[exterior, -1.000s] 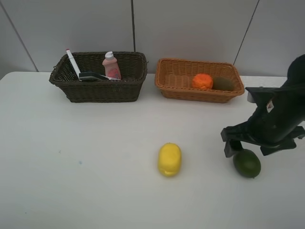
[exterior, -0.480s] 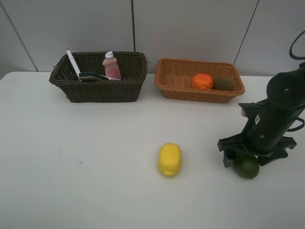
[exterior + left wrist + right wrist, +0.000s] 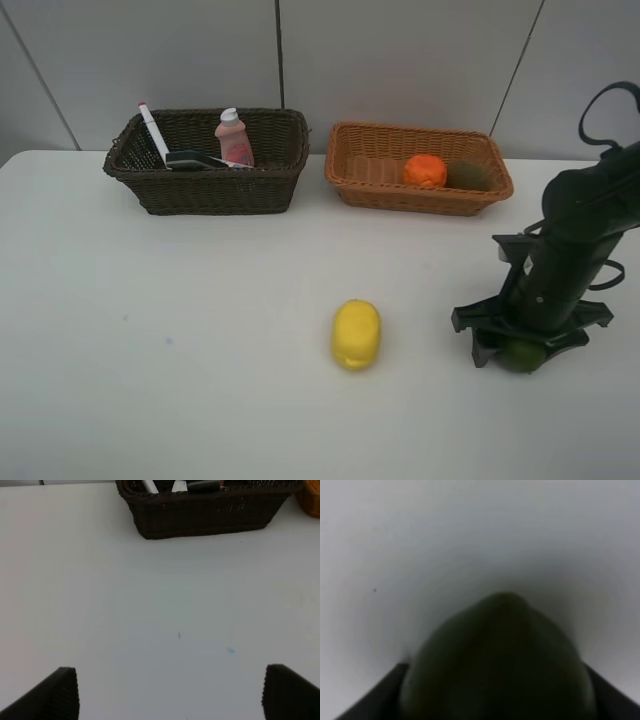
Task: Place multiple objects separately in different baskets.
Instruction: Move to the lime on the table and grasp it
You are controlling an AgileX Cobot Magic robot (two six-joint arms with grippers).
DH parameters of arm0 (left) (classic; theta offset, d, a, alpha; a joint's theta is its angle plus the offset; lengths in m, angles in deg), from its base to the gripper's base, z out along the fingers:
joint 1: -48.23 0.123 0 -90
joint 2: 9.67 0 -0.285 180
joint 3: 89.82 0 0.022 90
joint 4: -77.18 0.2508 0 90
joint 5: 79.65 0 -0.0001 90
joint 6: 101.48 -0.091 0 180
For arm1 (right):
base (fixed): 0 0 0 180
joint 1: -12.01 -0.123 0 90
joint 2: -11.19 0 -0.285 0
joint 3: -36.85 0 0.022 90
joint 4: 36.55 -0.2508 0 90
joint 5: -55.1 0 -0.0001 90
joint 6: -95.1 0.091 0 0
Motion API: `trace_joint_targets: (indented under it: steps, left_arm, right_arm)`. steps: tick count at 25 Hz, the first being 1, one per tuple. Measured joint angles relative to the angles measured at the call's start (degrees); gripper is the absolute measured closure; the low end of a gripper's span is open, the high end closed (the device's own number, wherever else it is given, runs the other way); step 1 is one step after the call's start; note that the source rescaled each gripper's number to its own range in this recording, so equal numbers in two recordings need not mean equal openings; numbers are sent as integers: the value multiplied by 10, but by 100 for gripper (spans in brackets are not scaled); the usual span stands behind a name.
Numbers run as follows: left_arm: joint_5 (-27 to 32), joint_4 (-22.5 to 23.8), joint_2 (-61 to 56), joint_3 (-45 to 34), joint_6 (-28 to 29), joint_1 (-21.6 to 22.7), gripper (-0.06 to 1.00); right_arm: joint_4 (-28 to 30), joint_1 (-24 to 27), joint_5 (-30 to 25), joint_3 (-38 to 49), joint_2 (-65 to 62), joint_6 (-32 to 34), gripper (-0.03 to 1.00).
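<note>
One green lime (image 3: 520, 354), mostly hidden, is pinched in the right tool (image 3: 522, 345); the left tool (image 3: 170, 692) is spread above the tabletop (image 3: 200, 330).

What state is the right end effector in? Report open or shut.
Shut on the green lime: the right end effector sits low over it on the table, and the lime fills the right wrist view between its fingers.

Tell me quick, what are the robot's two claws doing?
Left gripper: open, holding nothing.
Right gripper: shut on the lime.
</note>
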Motion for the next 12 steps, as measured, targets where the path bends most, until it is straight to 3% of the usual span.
trace_joint_targets:
  steps: [1, 6, 12]
  left_arm:
    - [0, 0, 0, 0, 0, 0, -1]
    - [0, 0, 0, 0, 0, 0, -1]
    - [0, 0, 0, 0, 0, 0, -1]
  right_arm:
    - [0, 0, -1, 0, 0, 0, 95]
    - [2, 0, -14, -3, 0, 0, 95]
    - [5, 0, -108, -107, -34, -39, 95]
